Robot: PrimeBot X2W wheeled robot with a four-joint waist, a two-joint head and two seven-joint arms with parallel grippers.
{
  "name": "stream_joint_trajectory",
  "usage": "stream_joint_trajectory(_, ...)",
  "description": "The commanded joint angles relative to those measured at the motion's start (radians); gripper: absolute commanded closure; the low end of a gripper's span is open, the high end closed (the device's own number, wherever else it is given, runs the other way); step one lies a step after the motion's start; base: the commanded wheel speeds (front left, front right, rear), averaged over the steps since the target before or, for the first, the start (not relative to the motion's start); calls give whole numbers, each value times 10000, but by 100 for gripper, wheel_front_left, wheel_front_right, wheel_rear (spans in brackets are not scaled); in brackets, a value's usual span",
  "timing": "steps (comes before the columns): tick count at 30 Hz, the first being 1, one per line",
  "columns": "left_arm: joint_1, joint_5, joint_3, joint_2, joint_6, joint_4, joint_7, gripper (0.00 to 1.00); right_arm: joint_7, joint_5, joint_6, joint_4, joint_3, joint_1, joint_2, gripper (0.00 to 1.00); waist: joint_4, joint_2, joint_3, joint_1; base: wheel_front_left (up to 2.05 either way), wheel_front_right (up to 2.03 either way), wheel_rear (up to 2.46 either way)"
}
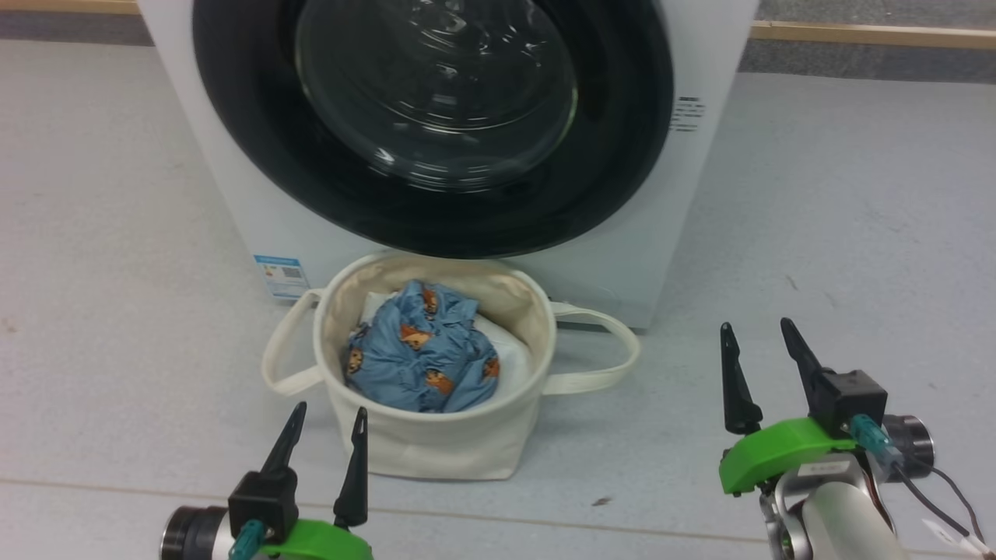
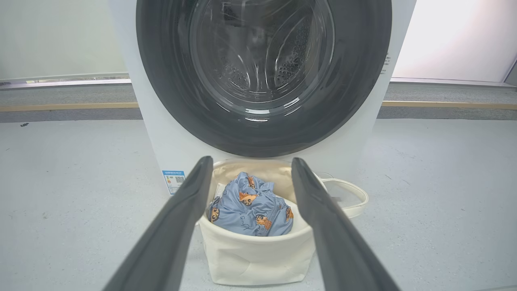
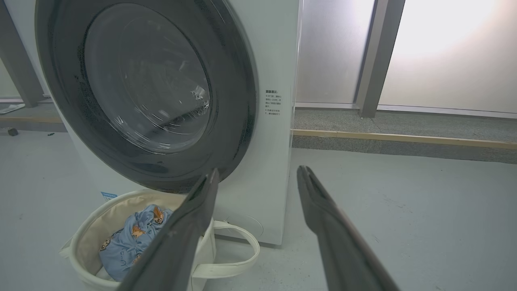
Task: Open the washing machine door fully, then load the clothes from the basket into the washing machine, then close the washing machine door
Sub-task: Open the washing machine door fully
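Observation:
The white washing machine [image 1: 622, 257] stands ahead with its round black-rimmed door [image 1: 432, 117] lying flat against its front. The cream basket [image 1: 436, 447] sits on the floor just before it, holding the light-blue clothes [image 1: 424, 350] over white padding. My left gripper [image 1: 327, 424] is open well short of the basket's near left rim, nothing between its fingers. My right gripper [image 1: 759, 338] is open to the basket's right, above bare floor. The left wrist view looks straight at the basket [image 2: 258, 254], clothes [image 2: 250, 206] and door [image 2: 262, 76]. The right wrist view has the door [image 3: 149, 93] and basket [image 3: 85, 226] to its left.
Pale grey floor [image 1: 856, 233] spreads on both sides of the machine. A low wooden strip [image 1: 871, 35] runs along the wall behind it. A blue label [image 1: 280, 276] is stuck on the machine's lower left corner. The basket's loop handles [image 1: 599, 350] stick out sideways.

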Motion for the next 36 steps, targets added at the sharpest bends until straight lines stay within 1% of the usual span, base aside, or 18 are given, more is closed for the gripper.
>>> stream_joint_trajectory(1, -371, 70, 277, 87, -29, -320, -122, 0, -124, 27, 0, -303, 215, -350, -68, 0, 5, 0, -10, 0, 115, 123, -238)
stream_joint_trajectory(9, -354, -44, 354, 65, -87, -491, -122, 0, -124, 59, 0, -331, 208, -321, -68, 0, 22, 0, -32, 0, 120, 113, -233)
stream_joint_trajectory(15, -305, 34, 347, 79, -127, -639, -122, 0, -124, 78, 0, -344, 226, -313, -68, 0, 41, 0, -42, 0, 75, 75, -150)
stream_joint_trajectory(20, -292, 61, 363, 69, -133, -748, -122, 0, -124, 113, 0, -378, 210, -335, -68, 0, 50, 0, -10, 0, 31, 31, -63)
stream_joint_trajectory(30, -325, 64, 349, 18, -141, -778, -122, 0, -124, 222, 0, -481, 208, -406, -68, 0, 108, 0, 215, 0, 1, 1, -2)
stream_joint_trajectory(31, -336, 64, 344, 12, -139, -772, -122, 0, -124, 326, 0, -523, 230, -439, -68, 32, 118, 0, 267, 0, 0, 0, 0)
stream_joint_trajectory(32, -350, 62, 337, 5, -137, -759, -122, 0, -124, 418, 0, -569, 231, -471, -68, 88, 129, 0, 313, 0, 0, 0, 0)
stream_joint_trajectory(33, -366, 44, 330, -4, -141, -739, -122, 0, -124, 483, 0, -631, 212, -516, -68, 100, 141, 0, 376, 0, 0, 0, 0)
stream_joint_trajectory(36, -431, 0, 298, -30, -157, -651, -122, 0, -124, 985, 0, -693, 109, -654, -68, 100, 175, 0, 464, 0, 0, 0, 0)
